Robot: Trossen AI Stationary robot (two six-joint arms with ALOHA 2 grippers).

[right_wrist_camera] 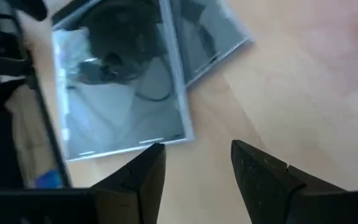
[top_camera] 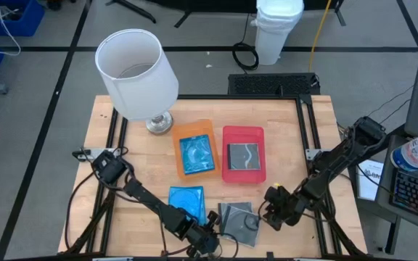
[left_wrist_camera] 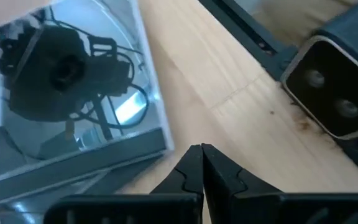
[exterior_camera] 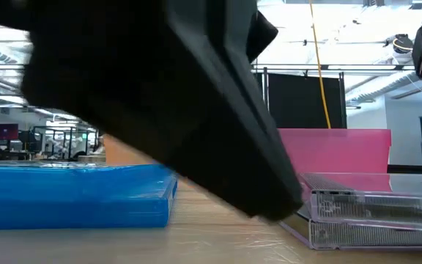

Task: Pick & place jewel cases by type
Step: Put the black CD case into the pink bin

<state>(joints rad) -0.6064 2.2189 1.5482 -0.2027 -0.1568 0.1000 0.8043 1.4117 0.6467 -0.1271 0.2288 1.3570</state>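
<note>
Two clear jewel cases with dark insides [top_camera: 238, 217] lie stacked and skewed on the table near its front edge, also in the low view [exterior_camera: 372, 216]. A blue jewel case [top_camera: 187, 197] lies flat to their left. Another blue case [top_camera: 197, 154] rests in the orange tray [top_camera: 207, 127], and a dark case [top_camera: 243, 155] rests in the red tray [top_camera: 242, 133]. My left gripper [left_wrist_camera: 201, 154] is shut and stands just off the near left corner of the stack [left_wrist_camera: 73, 93]. My right gripper [right_wrist_camera: 194, 155] is open, its fingers short of the stack's right edge [right_wrist_camera: 117, 93].
A white lamp [top_camera: 138, 72] stands at the table's far left. In the low view a dark arm [exterior_camera: 182, 103] hides much of the table. Black frame rails [top_camera: 307, 127] run along the table's sides. Bare wood [top_camera: 296, 152] lies right of the red tray.
</note>
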